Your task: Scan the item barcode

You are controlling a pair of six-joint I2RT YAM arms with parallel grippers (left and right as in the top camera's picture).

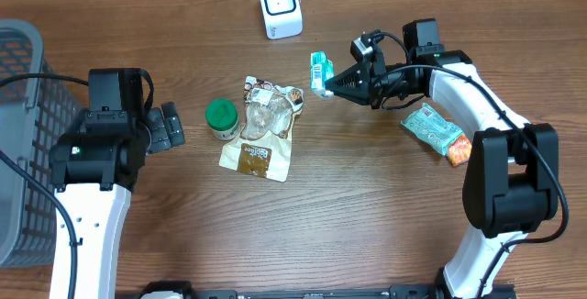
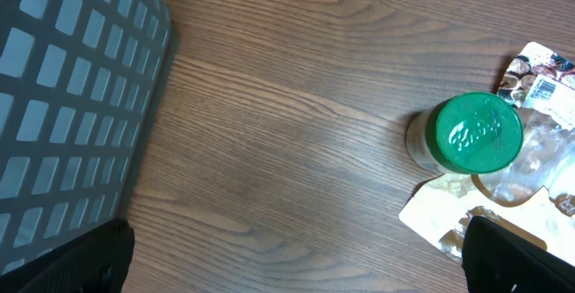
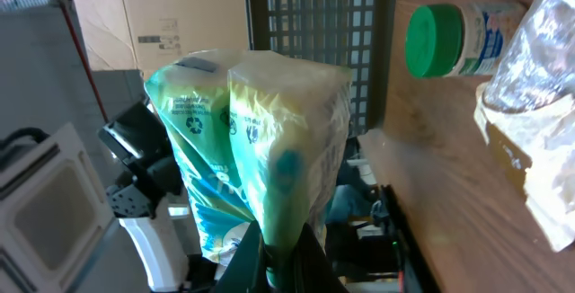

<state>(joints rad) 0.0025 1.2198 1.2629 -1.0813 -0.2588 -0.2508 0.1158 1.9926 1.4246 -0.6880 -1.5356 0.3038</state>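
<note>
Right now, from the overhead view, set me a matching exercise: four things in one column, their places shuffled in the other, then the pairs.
Things:
1 white scanner
2 green-lidded jar
3 pale green packet
4 grey basket

Places:
A clamped in the shut right gripper
B outboard of the open left gripper
C alone at the far side, in the middle
D right beside the snack pouch, on its basket side

Pairs: 1-C, 2-D, 3-A, 4-B
</note>
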